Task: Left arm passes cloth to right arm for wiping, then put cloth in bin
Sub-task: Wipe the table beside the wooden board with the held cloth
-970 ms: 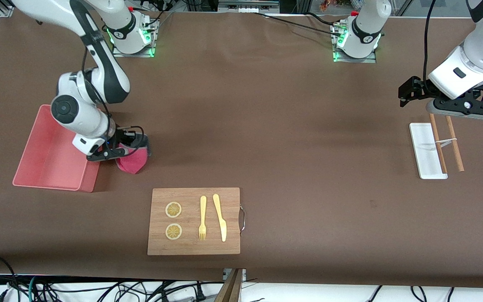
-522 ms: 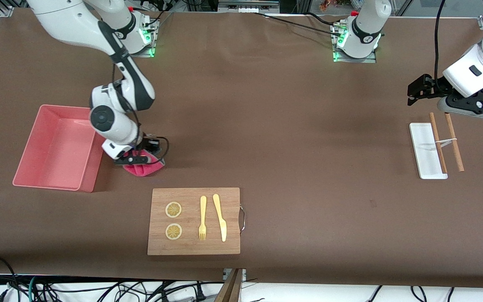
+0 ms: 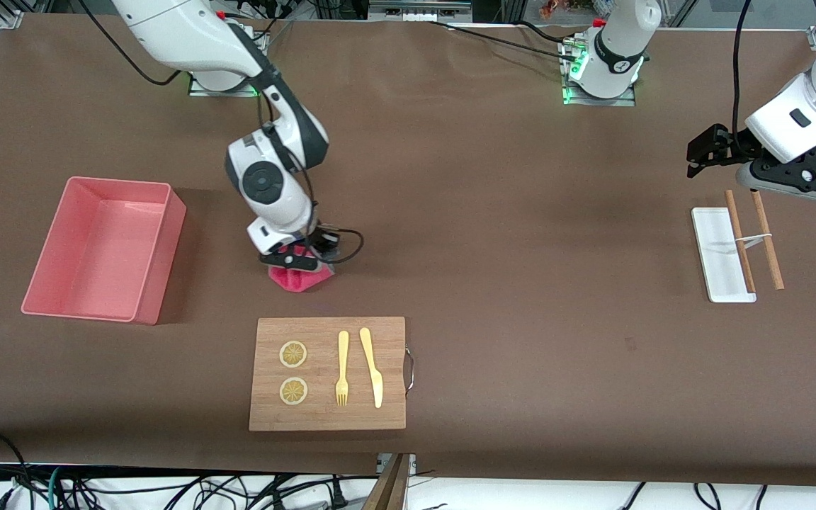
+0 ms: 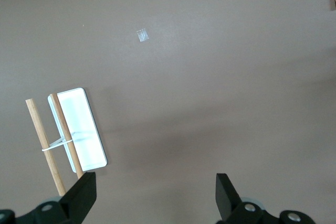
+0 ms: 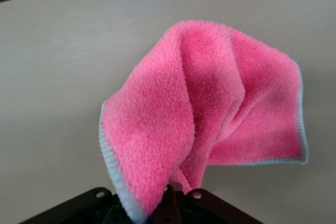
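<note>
while right end effector (image 3: 297, 263) pinches the cloth (image 3: 299, 278) clear of board edge (image 3: 330, 319), left end effector (image 3: 716, 152) agape, empty, waiting

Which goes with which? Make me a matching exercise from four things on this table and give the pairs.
Things:
1. cloth
2. bin
3. left gripper
4. fork

States:
A. open, above the white tray
B. lying on the wooden board
C. clamped in the shut right gripper
D. standing with nothing in it

Pairs: 1-C, 2-D, 3-A, 4-B
</note>
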`<state>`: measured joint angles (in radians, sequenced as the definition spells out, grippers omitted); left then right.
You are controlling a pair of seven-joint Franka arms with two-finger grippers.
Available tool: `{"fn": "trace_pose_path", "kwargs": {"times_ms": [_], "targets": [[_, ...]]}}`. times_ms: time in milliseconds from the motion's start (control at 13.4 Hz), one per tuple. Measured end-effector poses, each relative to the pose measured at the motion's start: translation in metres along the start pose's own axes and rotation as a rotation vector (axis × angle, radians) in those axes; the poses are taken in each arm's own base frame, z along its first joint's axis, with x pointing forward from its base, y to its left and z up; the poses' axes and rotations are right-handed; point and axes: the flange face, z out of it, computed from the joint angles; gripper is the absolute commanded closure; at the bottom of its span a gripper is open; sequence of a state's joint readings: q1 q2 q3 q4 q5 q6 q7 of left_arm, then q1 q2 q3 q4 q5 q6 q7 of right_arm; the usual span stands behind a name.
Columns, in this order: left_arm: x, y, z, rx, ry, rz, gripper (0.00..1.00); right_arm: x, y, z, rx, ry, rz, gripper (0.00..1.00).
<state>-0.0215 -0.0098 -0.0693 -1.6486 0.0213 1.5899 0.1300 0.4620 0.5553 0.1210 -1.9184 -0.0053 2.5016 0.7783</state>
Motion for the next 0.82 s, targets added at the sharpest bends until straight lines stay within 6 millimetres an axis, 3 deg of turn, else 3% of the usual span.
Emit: {"fn": "trace_pose_path", "kwargs": {"times_ms": [224, 448, 672, 821], "targets": [[-0.001, -0.007, 0.000, -0.001, 0.000, 0.015, 0.00, -0.019, -0.048, 0.001, 0.045, -0.007, 0.081, 1.00], [-0.003, -0.021, 0.000, -0.002, 0.001, 0.036, 0.00, -0.017, -0.074, -0.024, 0.092, -0.062, 0.140, 1.00], [-0.003, -0.020, 0.002, -0.003, -0.002, 0.040, 0.00, -0.002, -0.074, -0.046, 0.063, -0.105, 0.155, 1.00], [-0.002, -0.020, 0.003, -0.003, -0.005, 0.040, 0.00, 0.004, -0.057, -0.038, 0.031, -0.132, 0.120, 1.00]]}}
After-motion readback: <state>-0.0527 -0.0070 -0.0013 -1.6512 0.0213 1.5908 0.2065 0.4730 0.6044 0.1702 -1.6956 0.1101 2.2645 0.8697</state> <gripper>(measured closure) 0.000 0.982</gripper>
